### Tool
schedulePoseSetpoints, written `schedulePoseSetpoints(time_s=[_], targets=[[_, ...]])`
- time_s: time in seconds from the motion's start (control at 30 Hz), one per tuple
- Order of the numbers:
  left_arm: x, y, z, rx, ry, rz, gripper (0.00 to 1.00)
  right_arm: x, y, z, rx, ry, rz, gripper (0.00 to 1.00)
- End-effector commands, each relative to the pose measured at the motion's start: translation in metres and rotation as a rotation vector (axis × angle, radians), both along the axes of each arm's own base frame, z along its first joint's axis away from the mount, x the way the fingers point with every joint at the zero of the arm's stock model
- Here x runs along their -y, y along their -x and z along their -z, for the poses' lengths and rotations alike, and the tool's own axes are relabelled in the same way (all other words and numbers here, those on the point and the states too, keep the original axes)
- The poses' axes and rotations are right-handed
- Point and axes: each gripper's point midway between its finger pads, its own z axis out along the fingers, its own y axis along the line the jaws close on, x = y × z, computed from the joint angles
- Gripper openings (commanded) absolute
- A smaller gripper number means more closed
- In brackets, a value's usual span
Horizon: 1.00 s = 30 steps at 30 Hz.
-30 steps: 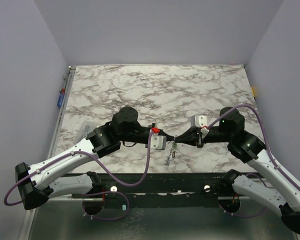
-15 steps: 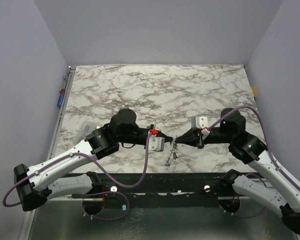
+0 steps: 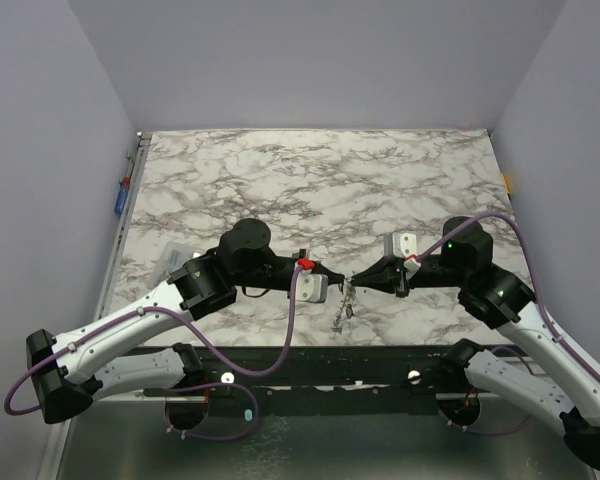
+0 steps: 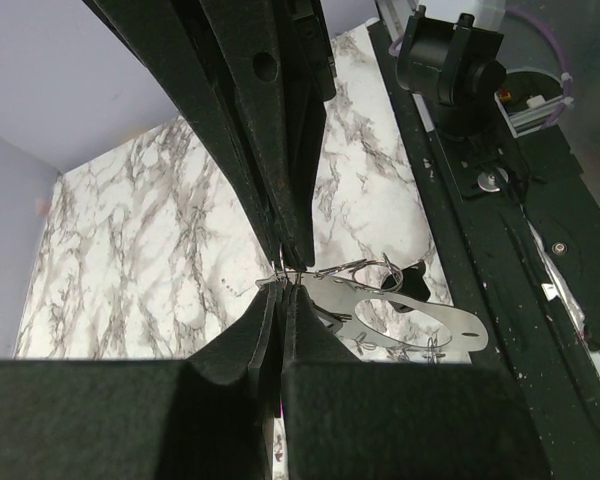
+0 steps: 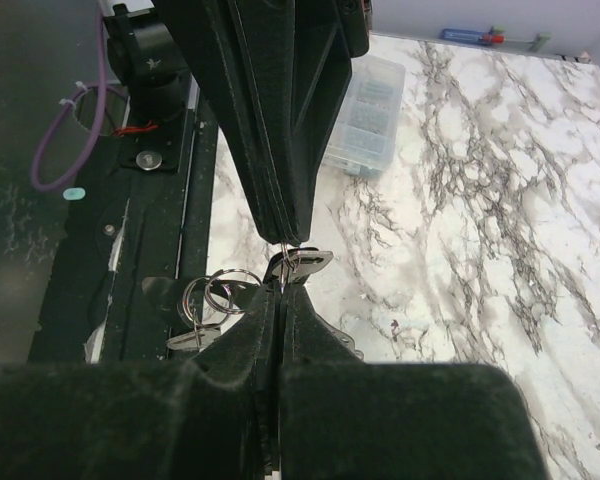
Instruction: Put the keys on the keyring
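Observation:
My left gripper (image 3: 338,277) and right gripper (image 3: 354,279) meet tip to tip above the table's front edge. Both are shut. The keyring (image 4: 280,268), a thin wire loop, is pinched between the two sets of tips; it also shows in the right wrist view (image 5: 284,260). A silvery key (image 5: 312,262) sits on the loop at the tips. More keys (image 3: 341,310) hang below as a small bunch. The left wrist view shows a flat silvery piece with an oval hole (image 4: 405,318) hanging there. The right wrist view shows two small split rings (image 5: 216,292) with a key (image 5: 185,340).
A clear plastic box (image 3: 169,262) lies on the marble table (image 3: 310,180) left of my left arm; it also shows in the right wrist view (image 5: 365,115). The black front rail (image 3: 320,360) runs just below the hanging keys. Grey walls enclose the table.
My left arm's elbow and wrist have drifted slightly left. Both sets of tips stay together at the same spot with the keys hanging below.

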Motion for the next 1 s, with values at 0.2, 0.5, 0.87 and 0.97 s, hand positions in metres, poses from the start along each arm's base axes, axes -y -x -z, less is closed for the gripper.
schedulePoseSetpoints(time_s=[0.2,0.5,0.87,0.97], targets=[[-0.005,0.001,0.004,-0.001,-0.004,-0.029,0.00,0.001,-0.004,-0.018,0.064,-0.026,0.021,0.01],[-0.011,-0.001,0.010,-0.002,-0.009,-0.059,0.00,0.002,-0.005,-0.019,0.071,-0.025,0.024,0.01],[-0.017,-0.006,0.005,0.013,0.002,-0.099,0.12,0.002,-0.004,-0.020,0.068,-0.026,0.019,0.01],[-0.020,-0.007,0.003,0.025,0.009,-0.118,0.34,0.001,-0.004,-0.020,0.066,-0.024,0.020,0.01]])
